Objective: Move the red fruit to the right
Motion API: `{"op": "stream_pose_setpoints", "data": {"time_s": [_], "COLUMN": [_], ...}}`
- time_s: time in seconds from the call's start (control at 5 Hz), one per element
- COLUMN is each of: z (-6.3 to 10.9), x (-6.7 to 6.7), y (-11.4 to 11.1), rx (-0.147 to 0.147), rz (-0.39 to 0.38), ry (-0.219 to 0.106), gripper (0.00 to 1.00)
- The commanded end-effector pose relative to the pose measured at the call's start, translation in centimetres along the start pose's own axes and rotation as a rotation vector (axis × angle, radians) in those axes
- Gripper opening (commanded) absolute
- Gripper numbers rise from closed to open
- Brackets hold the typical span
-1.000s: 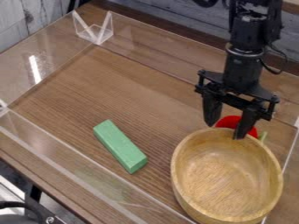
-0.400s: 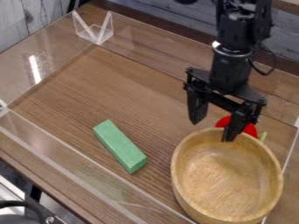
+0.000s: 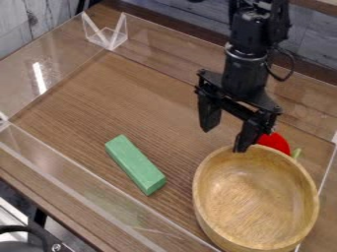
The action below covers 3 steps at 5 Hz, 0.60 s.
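the black gripper (image 3: pixel 227 124) hangs with its jaws spread and empty, released, just beside the small round red fruit (image 3: pixel 274 143). the fruit lies near the right edge of the wooden tabletop (image 3: pixel 145 98), against the rim of the round wooden bowl (image 3: pixel 257 202), which suggests delivery is done.

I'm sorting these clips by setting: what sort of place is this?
Probably a lab test bench: a wooden table fenced by clear plastic walls, a robot gripper above toy props, a red fruit and a wooden bowl.

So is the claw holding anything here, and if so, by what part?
Nothing is held. The claw is open and clear of the red fruit, which lies beside the wooden bowl.
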<state>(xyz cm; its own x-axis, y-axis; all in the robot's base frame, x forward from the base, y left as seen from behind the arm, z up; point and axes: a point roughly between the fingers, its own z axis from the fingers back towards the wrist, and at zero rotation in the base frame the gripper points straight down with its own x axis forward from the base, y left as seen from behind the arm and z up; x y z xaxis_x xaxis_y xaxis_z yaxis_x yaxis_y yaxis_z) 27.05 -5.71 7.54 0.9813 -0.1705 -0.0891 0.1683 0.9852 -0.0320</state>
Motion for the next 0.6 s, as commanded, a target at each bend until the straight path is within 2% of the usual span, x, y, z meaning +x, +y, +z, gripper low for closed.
{"op": "stream_pose_setpoints", "data": {"time_s": [0.0,0.2,0.4], "z": [2.0,2.5,4.1], "x": [1.0,1.0,1.1], "y": [0.1,1.9,5.5], "rx": [0.014,0.026,0.071], "rz": [-0.012,0.017,0.094], "ry": [-0.071,-0.064,-0.090], "gripper": [1.00,1.00,1.00]}}
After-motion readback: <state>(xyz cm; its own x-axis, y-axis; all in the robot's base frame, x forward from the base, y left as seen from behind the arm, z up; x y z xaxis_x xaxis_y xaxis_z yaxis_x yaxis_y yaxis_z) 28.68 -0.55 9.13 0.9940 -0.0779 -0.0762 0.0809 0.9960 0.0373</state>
